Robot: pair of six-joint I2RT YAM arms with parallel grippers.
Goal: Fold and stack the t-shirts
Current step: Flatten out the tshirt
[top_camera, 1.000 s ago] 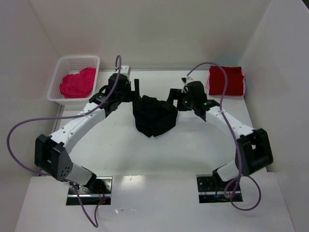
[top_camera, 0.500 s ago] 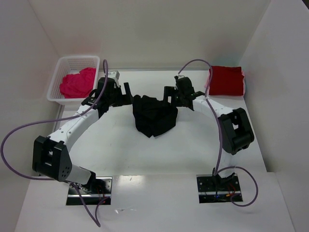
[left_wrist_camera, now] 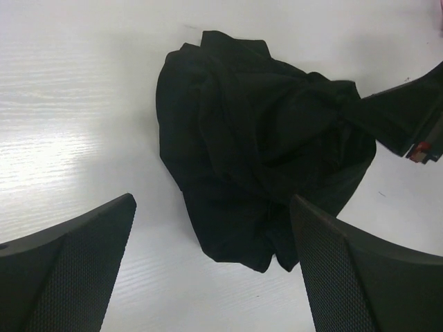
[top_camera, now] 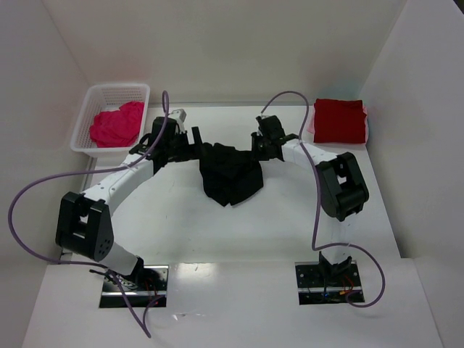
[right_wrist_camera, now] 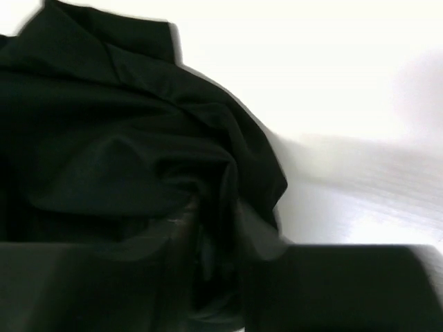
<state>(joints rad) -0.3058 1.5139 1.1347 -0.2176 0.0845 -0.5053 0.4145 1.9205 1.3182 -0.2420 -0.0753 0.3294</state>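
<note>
A crumpled black t-shirt [top_camera: 230, 174] lies in a heap at the table's middle. My left gripper [top_camera: 197, 141] hovers at its upper left edge, open wide; in the left wrist view the black t-shirt [left_wrist_camera: 256, 145] lies ahead of the spread left gripper [left_wrist_camera: 211, 207], with nothing between the fingers. My right gripper [top_camera: 254, 145] is at the heap's upper right corner. In the right wrist view the right gripper [right_wrist_camera: 214, 277] has closed on a fold of the black t-shirt [right_wrist_camera: 118, 138]. A folded dark red t-shirt [top_camera: 339, 121] lies at the back right. A pink t-shirt [top_camera: 116, 125] is bunched in the basket.
The white mesh basket [top_camera: 119, 87] stands at the back left, next to the left wall. White walls enclose the table on three sides. Purple cables loop off both arms. Both arm bases sit at the near edge.
The right gripper has reached in to the black t-shirt's upper right corner and closed on a fold. The left gripper has shifted slightly toward the heap, still open.
</note>
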